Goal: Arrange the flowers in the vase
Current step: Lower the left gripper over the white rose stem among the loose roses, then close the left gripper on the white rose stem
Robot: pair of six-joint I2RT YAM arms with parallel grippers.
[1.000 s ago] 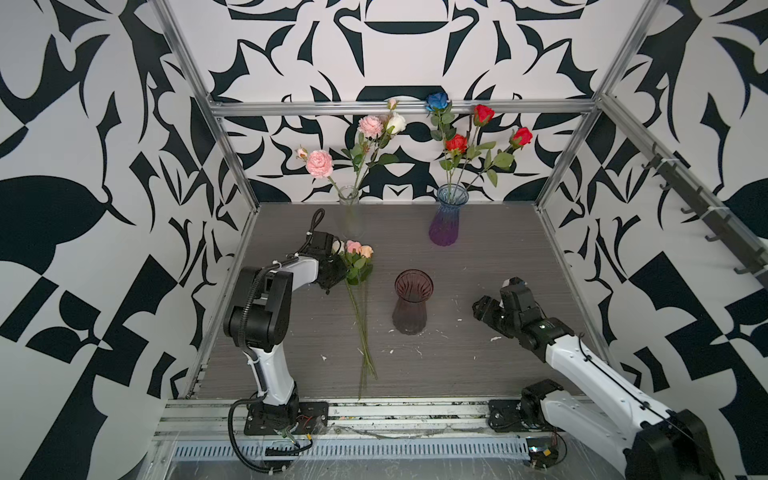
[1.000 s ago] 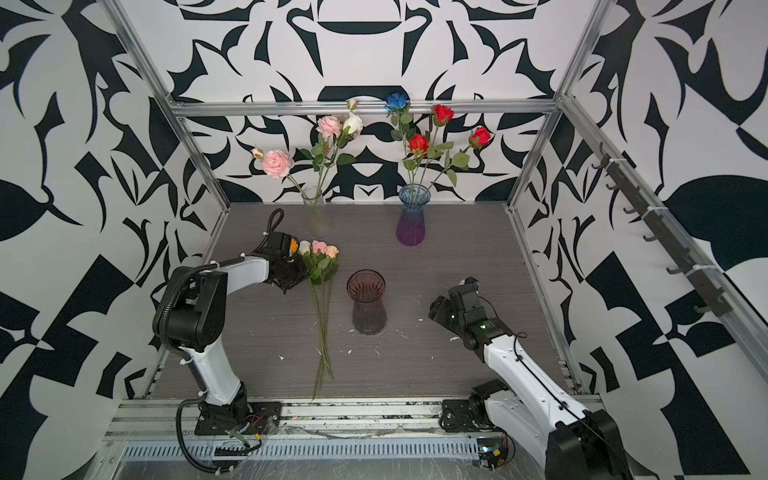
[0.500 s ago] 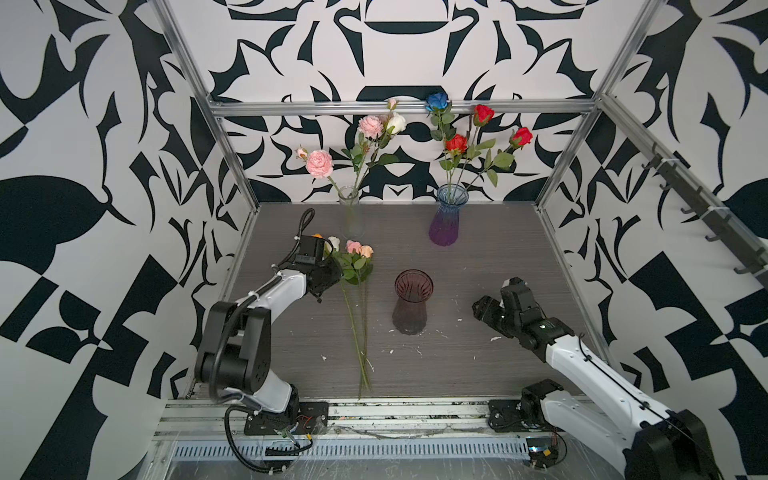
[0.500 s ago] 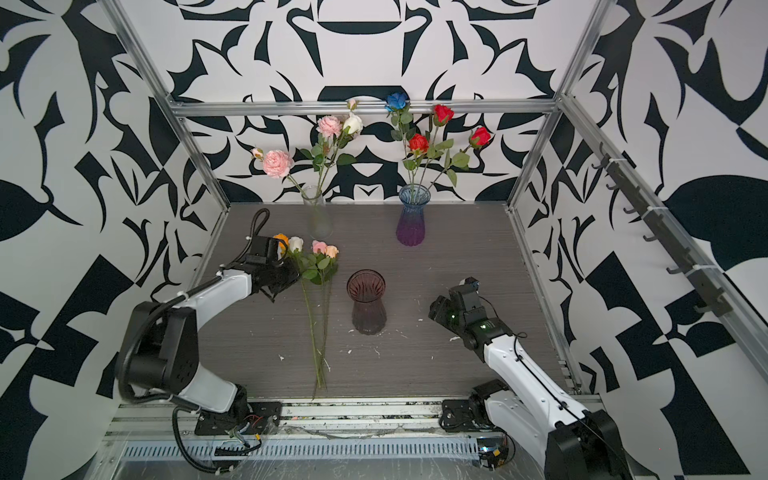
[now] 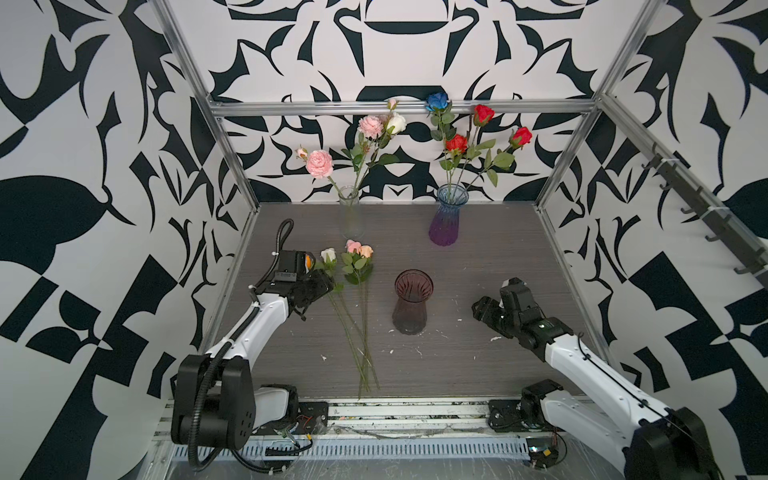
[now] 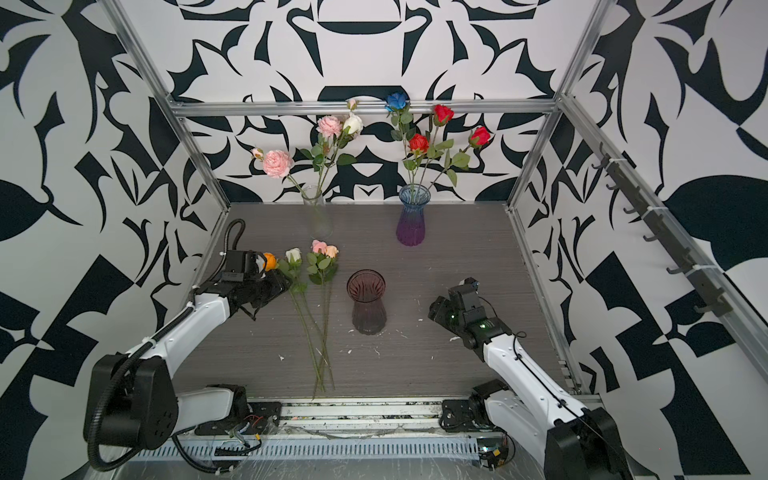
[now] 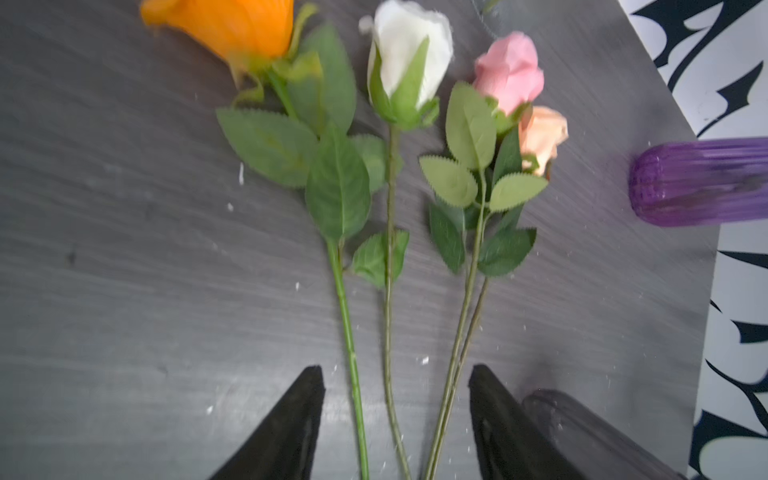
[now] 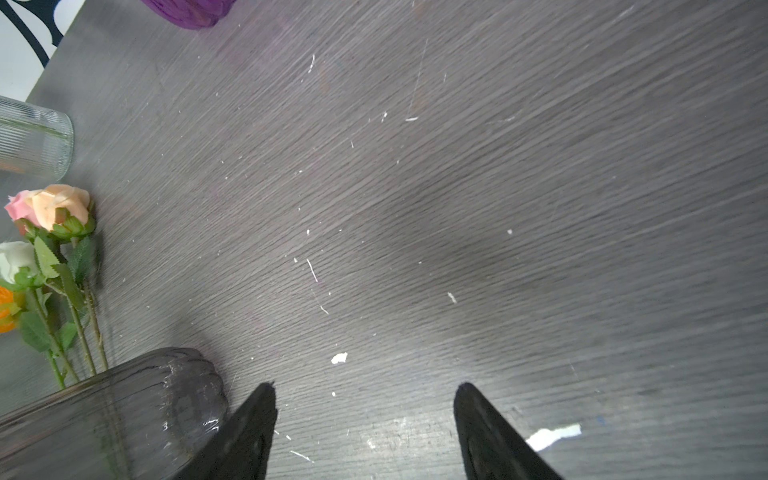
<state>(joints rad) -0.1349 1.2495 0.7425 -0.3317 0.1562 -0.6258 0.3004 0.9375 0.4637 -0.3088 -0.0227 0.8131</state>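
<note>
Between the left gripper's (image 7: 397, 370) spread jaws run four green stems (image 7: 349, 332), and none is pinched! The orange rose (image 7: 232, 29), white rose (image 7: 409, 54), pink rose (image 7: 509, 70) and peach rose (image 7: 542, 133) lie flat on the grey table (image 7: 124, 249). Just beside them stands the smoky vase (image 5: 411, 301), upright. Across the table, the right gripper (image 8: 365, 386) gapes wide over bare tabletop, holding nothing. At the back, the ribbed glass vase (image 5: 350, 212) and purple vase (image 5: 445, 220) stand already filled.

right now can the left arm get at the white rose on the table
Probably yes: the left gripper is open, the stem of the white rose runs between its jaws, nothing lies over it; neighbouring stems crowd close.
</note>
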